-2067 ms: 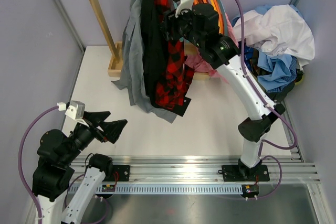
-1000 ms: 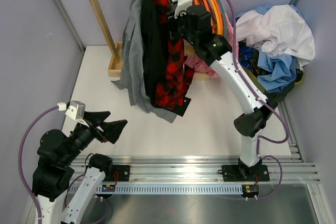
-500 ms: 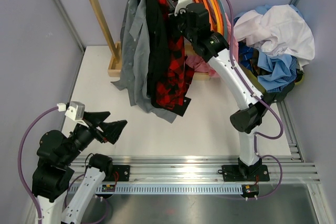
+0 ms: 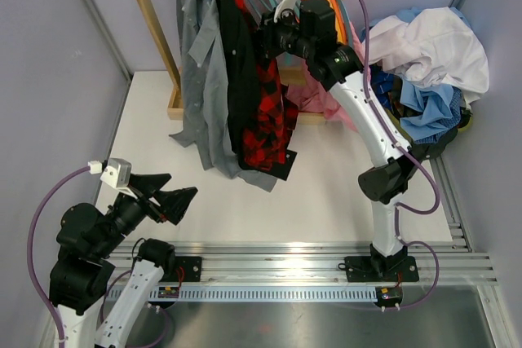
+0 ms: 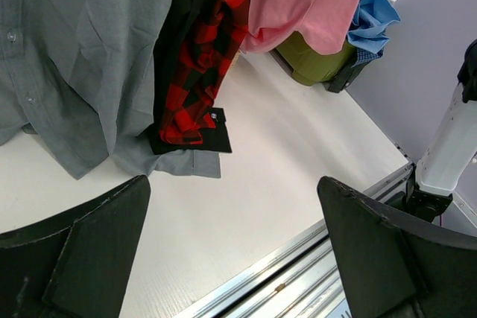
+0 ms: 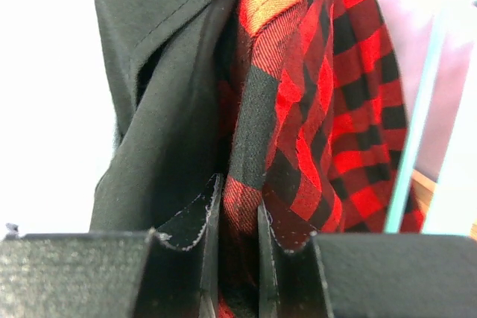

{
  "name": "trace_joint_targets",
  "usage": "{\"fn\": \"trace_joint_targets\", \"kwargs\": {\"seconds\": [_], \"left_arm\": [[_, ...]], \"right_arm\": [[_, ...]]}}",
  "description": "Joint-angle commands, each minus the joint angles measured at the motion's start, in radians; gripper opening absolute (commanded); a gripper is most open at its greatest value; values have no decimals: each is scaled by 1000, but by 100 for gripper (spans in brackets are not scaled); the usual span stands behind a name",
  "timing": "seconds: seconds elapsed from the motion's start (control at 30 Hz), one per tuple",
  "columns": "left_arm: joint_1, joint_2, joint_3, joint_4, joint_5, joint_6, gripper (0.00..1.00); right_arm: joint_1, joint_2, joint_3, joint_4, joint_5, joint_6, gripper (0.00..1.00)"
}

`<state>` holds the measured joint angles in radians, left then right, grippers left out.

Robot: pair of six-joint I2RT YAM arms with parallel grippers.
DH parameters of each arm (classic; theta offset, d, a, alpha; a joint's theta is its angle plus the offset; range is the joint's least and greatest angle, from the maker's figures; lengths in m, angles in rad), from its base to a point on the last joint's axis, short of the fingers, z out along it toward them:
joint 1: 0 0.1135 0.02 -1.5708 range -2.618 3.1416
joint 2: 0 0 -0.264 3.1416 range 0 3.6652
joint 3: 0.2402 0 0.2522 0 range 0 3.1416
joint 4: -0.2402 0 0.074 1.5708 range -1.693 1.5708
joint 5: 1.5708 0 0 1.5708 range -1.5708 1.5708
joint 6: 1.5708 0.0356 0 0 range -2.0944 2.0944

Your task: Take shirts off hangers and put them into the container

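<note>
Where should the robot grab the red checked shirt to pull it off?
Pinch the plaid shirt near its collar, where the front edge hangs as a thin upright fold, coming from the right, away from the black shirt. The right gripper grips there.

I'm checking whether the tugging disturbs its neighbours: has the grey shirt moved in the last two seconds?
Yes. In the top view the grey shirt has swung left at its top, toward the rack's wooden post, narrowing the gap between them.
</note>
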<state>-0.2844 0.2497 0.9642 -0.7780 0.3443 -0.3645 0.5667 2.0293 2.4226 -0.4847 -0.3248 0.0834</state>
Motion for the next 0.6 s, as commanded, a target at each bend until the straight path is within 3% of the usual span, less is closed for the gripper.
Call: {"fn": "trace_joint_targets", "kwargs": {"seconds": [0.0, 0.1, 0.3, 0.33, 0.43, 0.57], "left_arm": [[-6, -9, 27, -3, 10, 9, 99], [-7, -10, 25, -6, 9, 12, 99], [-9, -9, 22, 0, 9, 16, 99], [-9, -9, 22, -1, 7, 18, 99], [-9, -7, 21, 5, 5, 13, 99], [-9, -4, 19, 6, 2, 15, 99]], "right_arm": [[45, 25, 70, 2, -339, 13, 0], [45, 32, 78, -11, -364, 9, 0], [47, -30, 18, -6, -274, -28, 0], [50, -46, -8, 0, -202, -30, 0], [79, -138, -141, 108, 395, -59, 0], [93, -236, -267, 290, 579, -120, 0]]}}
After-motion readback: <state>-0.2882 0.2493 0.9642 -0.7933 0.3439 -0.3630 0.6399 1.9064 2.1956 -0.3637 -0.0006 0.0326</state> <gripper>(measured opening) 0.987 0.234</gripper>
